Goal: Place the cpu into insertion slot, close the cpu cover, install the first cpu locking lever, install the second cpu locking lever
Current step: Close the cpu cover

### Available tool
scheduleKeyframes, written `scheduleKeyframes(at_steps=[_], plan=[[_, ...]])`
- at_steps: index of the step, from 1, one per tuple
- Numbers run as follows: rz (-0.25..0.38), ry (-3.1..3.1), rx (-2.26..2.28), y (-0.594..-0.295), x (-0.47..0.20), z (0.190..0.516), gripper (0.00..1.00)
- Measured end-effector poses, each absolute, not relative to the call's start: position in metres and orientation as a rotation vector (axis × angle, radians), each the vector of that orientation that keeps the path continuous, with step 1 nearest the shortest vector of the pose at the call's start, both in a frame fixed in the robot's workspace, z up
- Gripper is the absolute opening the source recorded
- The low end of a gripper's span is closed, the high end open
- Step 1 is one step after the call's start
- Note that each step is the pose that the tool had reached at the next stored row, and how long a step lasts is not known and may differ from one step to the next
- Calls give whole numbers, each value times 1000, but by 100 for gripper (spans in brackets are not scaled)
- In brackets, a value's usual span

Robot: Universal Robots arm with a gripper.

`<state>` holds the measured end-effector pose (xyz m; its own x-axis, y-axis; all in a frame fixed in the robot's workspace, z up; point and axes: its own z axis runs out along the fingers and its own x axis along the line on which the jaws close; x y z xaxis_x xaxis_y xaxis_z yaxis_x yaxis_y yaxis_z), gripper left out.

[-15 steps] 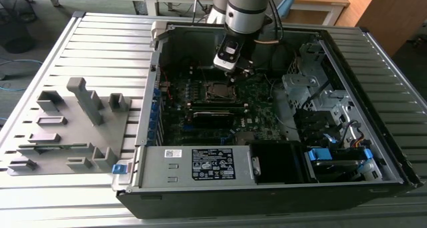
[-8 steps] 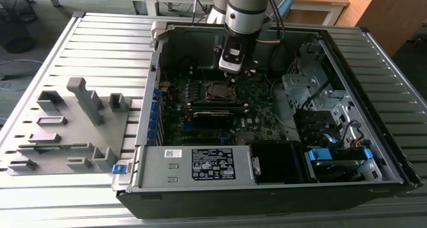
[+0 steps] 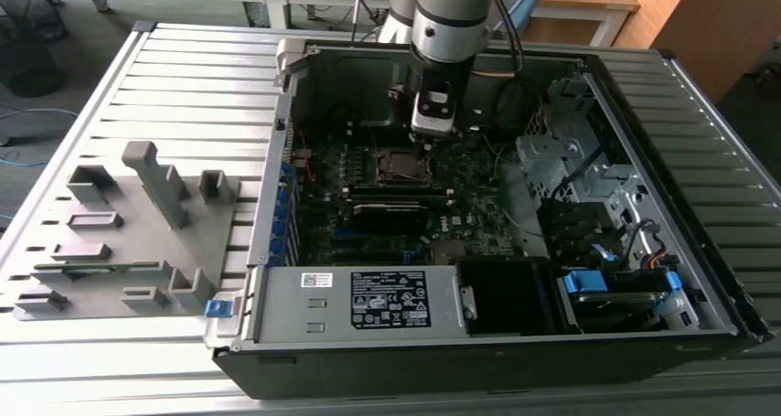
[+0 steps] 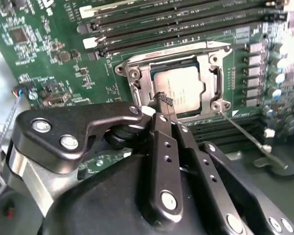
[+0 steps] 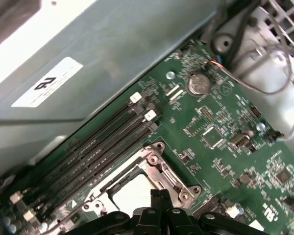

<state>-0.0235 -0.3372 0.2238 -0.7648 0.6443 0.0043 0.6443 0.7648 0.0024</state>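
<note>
the air over the thin silvery square cpu cover point(image 4: 209, 73) and the dull silver-grey cpu point(image 4: 179, 88) inside it is open, save for the black gripper point(image 4: 162, 99), fingers pressed together, at the frame's edge. a thin silvery lever rod point(image 4: 250, 136) juts slantwise from a frame corner — long black memory slots point(image 4: 161, 24) lie low beside. in the exterior view a dark case wall point(image 3: 354, 78) and a grey metal drive cage point(image 3: 550, 155) stand near the grey arm point(image 3: 445, 14).
</note>
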Motion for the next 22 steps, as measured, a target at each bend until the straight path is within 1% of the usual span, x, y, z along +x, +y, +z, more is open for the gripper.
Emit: scheduleKeyframes(at_steps=[22], plan=[[-5,-3102,-469,-337,-23,221,10]])
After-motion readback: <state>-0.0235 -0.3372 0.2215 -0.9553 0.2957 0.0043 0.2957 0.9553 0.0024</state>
